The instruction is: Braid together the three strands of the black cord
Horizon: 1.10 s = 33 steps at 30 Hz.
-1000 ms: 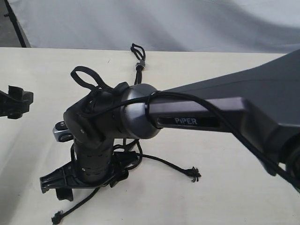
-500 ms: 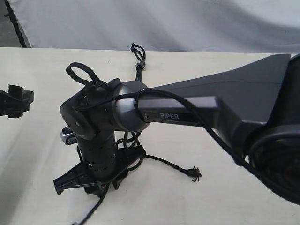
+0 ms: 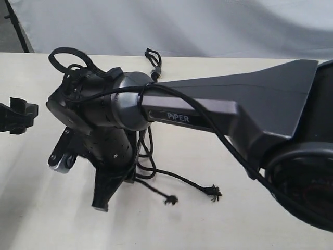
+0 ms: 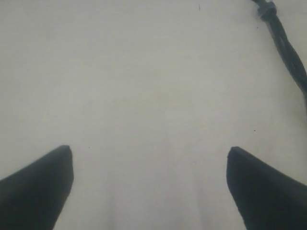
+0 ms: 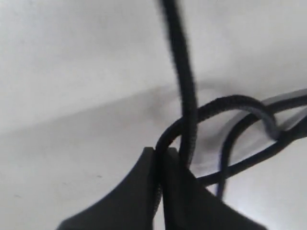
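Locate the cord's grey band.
In the exterior view the grey band lies left of centre near the table's far edge, just below the loop and behind the right arm's wrist.

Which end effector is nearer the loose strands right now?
Right. The right end effector is shut on one strand. The left end effector hangs open over the table, well off to the side and touching no cord.
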Tool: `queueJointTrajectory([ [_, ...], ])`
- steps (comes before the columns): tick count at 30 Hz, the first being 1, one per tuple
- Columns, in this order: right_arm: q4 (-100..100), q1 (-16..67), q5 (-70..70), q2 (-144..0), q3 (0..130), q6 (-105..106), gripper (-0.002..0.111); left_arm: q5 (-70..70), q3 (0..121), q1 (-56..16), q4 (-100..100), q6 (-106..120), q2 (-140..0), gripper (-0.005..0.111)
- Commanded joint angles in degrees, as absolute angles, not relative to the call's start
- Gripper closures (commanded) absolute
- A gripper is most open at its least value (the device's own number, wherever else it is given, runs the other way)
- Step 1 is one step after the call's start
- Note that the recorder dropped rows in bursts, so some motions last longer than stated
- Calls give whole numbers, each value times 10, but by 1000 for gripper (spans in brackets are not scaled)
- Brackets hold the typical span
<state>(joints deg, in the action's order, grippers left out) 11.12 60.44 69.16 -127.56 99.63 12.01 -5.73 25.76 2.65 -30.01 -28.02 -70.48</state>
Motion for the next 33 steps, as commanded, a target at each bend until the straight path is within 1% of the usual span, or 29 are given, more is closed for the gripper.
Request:
queueJointTrajectory([
  [1,218,599,700,-1281,1001,294,109,-59,256,28,-300,-285,-700,26],
  [6,219,568,686,-1302,1001,345,109,-59,254,28,-300,-283,-700,26],
  [11,170,561,700,-1300,1001,345,109,-75,254,28,-300,-283,-700,26],
  [14,36,561,700,-1300,999,372,109,-72,254,28,-300,-283,-700,26],
  [17,0,562,700,-1294,992,374,109,-68,252,28,-300,-280,-700,26],
  [23,-74,562,700,-1235,874,374,109,-70,252,28,-300,-281,-700,26],
  [30,-76,562,700,-1237,845,351,108,-60,251,28,-300,-283,-700,26],
  [31,-76,562,700,-1237,845,348,108,-60,251,28,-300,-283,-700,26],
  [32,-74,562,700,-1237,845,344,104,-60,251,28,-300,-283,-700,26],
  [33,-73,562,700,-1237,845,343,98,-60,251,28,-300,-283,-700,26],
])
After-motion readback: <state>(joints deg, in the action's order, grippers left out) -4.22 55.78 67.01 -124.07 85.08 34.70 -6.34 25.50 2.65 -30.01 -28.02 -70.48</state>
